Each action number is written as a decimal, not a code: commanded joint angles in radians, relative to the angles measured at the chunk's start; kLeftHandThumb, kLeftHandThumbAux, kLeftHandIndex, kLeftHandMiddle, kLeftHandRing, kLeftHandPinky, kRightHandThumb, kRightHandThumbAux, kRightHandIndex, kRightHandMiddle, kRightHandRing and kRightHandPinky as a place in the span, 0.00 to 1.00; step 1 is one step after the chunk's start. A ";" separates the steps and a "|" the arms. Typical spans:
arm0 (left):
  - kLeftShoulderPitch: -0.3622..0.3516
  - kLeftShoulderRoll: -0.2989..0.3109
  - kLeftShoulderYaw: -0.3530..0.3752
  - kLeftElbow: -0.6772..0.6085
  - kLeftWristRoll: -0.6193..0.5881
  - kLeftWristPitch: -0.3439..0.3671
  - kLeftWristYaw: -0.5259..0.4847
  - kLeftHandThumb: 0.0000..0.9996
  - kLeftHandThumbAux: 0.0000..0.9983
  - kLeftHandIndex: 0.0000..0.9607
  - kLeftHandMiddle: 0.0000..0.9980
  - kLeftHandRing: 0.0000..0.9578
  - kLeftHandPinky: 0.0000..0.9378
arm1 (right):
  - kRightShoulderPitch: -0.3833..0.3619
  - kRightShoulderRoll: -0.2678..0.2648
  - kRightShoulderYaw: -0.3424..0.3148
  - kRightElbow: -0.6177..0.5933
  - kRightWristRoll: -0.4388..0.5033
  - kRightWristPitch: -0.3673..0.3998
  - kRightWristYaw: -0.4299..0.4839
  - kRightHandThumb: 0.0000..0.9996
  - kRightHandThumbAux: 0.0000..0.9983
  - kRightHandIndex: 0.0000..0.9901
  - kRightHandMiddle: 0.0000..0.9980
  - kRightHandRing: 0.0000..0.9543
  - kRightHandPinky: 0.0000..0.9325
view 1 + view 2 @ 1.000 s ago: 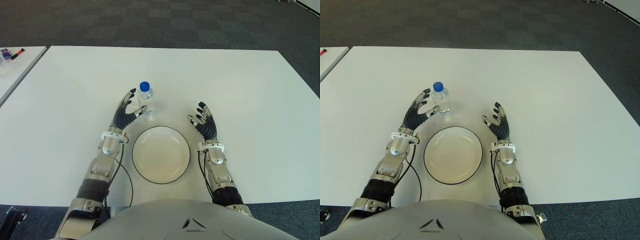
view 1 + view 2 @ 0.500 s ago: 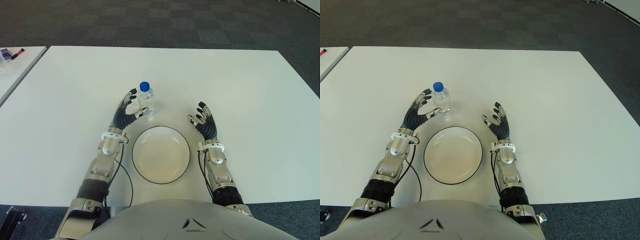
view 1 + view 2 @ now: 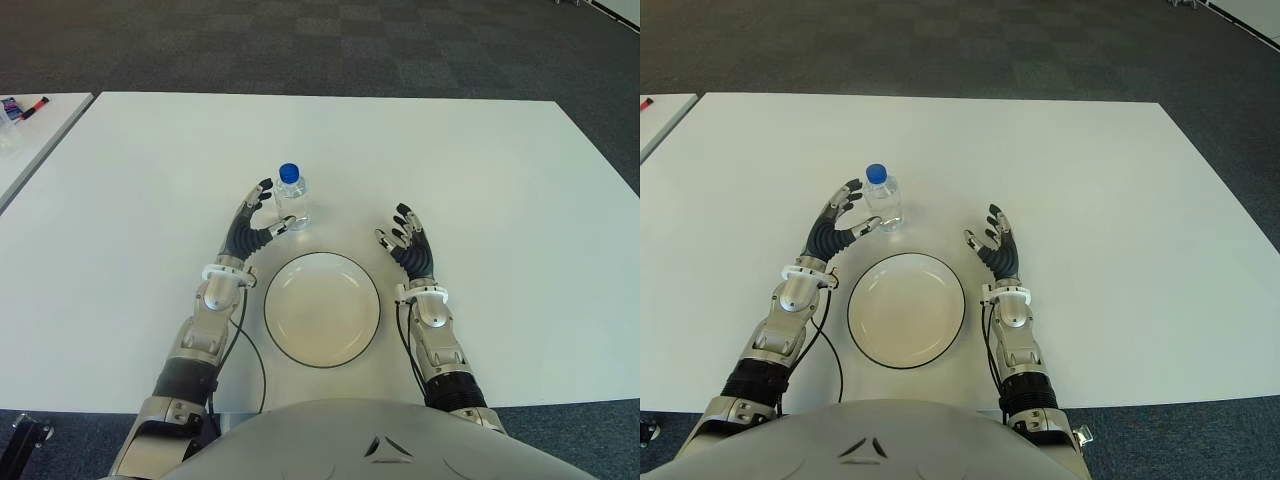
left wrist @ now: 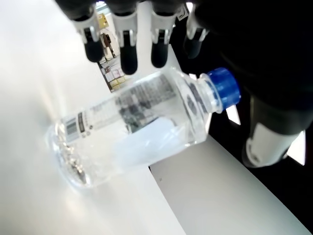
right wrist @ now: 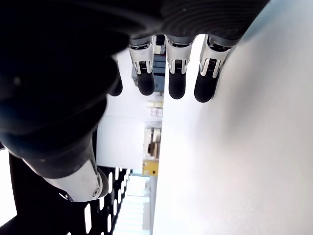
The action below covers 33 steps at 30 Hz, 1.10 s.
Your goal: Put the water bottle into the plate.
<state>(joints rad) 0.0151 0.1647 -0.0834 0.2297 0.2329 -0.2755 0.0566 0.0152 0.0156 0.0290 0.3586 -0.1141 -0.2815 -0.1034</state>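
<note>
A small clear water bottle (image 3: pixel 292 198) with a blue cap stands upright on the white table (image 3: pixel 480 180), just beyond the plate. The white plate (image 3: pixel 322 309) with a dark rim lies near the table's front edge, between my two hands, with nothing in it. My left hand (image 3: pixel 256 218) is beside the bottle on its left, fingers spread, the thumb reaching toward the bottle's base; the left wrist view shows the bottle (image 4: pixel 142 127) between thumb and fingertips (image 4: pixel 128 49) with gaps around it. My right hand (image 3: pixel 405 240) shows to the right of the plate, fingers relaxed and holding nothing.
A second white table (image 3: pixel 30 140) stands at the far left, with a red marker (image 3: pixel 35 104) and a small item on it. Dark carpet lies beyond the table's far edge.
</note>
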 commanded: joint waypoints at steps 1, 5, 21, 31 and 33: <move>0.003 0.003 0.007 -0.008 -0.011 0.027 -0.015 0.21 0.64 0.00 0.07 0.07 0.03 | 0.006 0.001 0.001 0.025 0.003 0.025 0.003 0.32 0.77 0.09 0.09 0.10 0.14; -0.002 0.002 0.008 -0.002 -0.008 0.027 -0.008 0.22 0.64 0.00 0.06 0.06 0.03 | 0.007 0.002 0.001 0.026 0.005 0.018 0.003 0.32 0.78 0.09 0.09 0.09 0.14; -0.040 -0.016 0.011 0.041 -0.030 0.040 -0.007 0.25 0.66 0.00 0.03 0.03 0.02 | 0.011 0.000 0.003 0.029 0.002 0.023 0.005 0.30 0.77 0.08 0.09 0.10 0.14; -0.063 -0.030 0.009 0.071 -0.018 0.049 0.010 0.23 0.65 0.00 0.00 0.00 0.01 | 0.017 0.000 0.000 0.029 0.010 0.019 0.010 0.32 0.77 0.08 0.09 0.10 0.14; -0.069 -0.035 0.009 0.079 -0.018 0.059 0.012 0.23 0.65 0.00 0.00 0.00 0.01 | 0.018 0.001 -0.001 0.029 0.013 0.018 0.012 0.32 0.77 0.08 0.10 0.10 0.14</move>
<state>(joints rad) -0.0358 0.1389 -0.0750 0.2852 0.2120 -0.2384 0.0574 0.0152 0.0150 0.0281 0.3634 -0.1122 -0.2833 -0.1011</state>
